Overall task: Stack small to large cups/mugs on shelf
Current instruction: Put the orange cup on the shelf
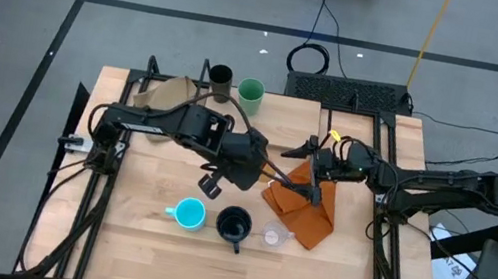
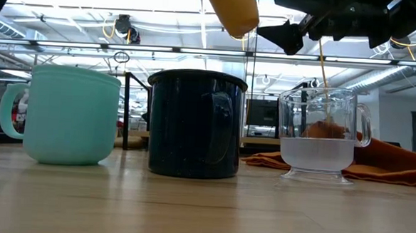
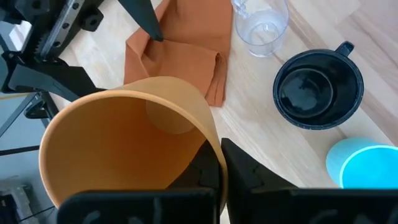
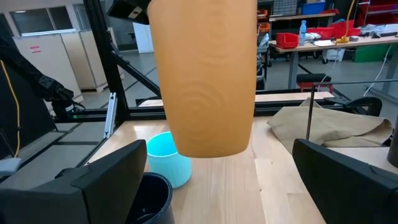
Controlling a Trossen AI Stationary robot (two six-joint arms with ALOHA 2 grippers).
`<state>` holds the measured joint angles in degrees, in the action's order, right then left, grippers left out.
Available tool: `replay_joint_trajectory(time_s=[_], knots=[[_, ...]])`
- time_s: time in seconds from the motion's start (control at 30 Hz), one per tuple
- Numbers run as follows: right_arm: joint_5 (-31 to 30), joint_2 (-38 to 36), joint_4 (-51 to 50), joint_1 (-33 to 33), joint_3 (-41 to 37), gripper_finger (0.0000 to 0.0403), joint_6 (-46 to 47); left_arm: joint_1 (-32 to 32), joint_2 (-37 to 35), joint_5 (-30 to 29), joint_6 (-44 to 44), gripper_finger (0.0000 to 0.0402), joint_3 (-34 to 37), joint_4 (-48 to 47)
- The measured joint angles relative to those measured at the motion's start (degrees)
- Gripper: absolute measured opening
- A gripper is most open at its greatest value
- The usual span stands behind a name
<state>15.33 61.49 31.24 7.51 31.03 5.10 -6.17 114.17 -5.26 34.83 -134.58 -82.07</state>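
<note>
Orange cup (image 3: 124,146): held aloft by the left gripper (image 3: 214,171) near the centre of the high view, over the desk (image 1: 139,253); fingers closed across its rim and wall. In the right wrist view the cup (image 4: 205,74) hung upright, base down, filling the upper centre of the frame. In the low view only its base (image 2: 231,11) showed, at the top centre.

Right gripper (image 4: 214,180): right of centre in the high view, over the orange cloth (image 1: 303,209); fingers set wide apart, holding nothing.

Light blue handled mug (image 1: 188,215): on the desk, lower centre-left of the high view; at far left in the low view (image 2: 69,116).

Dark navy handled mug (image 1: 234,225): just right of the light blue one, handle toward the lower edge of the high view; centre of the low view (image 2: 195,123).

Small clear cup (image 1: 272,234): just right of the navy mug, beside the cloth's lower edge; right of centre in the low view (image 2: 321,133).

Dark brown cup (image 1: 220,78) and green cup (image 1: 251,91): side by side at the upper centre of the high view, at the desk's far edge; the shelf beneath them could not be made out clearly.

Tan cloth (image 1: 165,95): upper left of the desk, partly under the left arm.
</note>
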Motion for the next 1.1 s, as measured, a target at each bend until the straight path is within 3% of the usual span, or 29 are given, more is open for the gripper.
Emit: replay_joint_trajectory(time_s=[0.57,0.93,1.1], knots=[[4.52,0.22,5.93,-0.26,0.0,0.0393,0.46,0.0,-0.04,3.1,0.42,0.0,2.45,3.49],[4.55,9.39,10.25,-0.26,3.65,0.0393,1.73,0.0,-0.02,2.67,0.39,0.0,3.28,3.83],[8.43,11.4,9.82,-0.24,5.71,0.0393,1.73,0.0,-0.02,2.7,0.06,0.0,3.28,3.35]])
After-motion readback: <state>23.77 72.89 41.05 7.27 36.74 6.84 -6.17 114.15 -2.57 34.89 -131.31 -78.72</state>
